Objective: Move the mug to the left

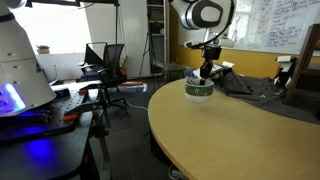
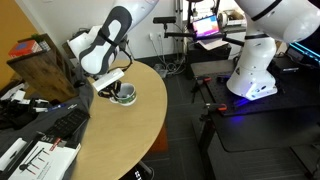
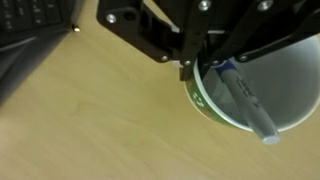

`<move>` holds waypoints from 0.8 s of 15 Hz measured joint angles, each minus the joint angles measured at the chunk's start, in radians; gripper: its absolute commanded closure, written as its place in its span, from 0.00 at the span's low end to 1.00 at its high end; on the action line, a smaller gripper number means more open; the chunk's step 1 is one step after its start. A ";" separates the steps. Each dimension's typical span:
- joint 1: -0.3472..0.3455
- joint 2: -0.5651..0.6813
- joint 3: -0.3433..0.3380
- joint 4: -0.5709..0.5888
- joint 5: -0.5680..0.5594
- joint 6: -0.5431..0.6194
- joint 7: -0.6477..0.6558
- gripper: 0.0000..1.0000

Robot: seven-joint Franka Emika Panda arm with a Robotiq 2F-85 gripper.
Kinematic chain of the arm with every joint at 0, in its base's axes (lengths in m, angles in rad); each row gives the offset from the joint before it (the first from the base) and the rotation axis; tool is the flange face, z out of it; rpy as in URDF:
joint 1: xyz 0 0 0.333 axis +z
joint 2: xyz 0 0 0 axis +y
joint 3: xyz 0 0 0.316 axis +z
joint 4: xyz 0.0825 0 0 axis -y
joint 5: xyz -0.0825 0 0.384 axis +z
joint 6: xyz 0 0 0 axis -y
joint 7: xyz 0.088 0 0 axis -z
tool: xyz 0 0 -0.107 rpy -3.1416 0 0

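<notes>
Gripper (image 3: 208, 78) clamps the mug (image 3: 290, 80) by its rim, one finger (image 3: 245, 100) inside the white bowl, with the pale wooden table (image 3: 100, 120) directly beneath both

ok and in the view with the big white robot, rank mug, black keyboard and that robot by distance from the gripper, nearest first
1. mug, right at the gripper
2. black keyboard, along the table toward the camera
3. white robot, off the table, at the right of the view
</notes>
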 measured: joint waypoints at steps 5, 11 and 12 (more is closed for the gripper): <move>0.001 -0.073 0.020 -0.167 0.072 0.039 -0.096 0.97; 0.037 -0.087 0.035 -0.258 0.091 0.223 -0.114 0.97; 0.048 -0.086 0.030 -0.267 0.089 0.259 -0.114 0.97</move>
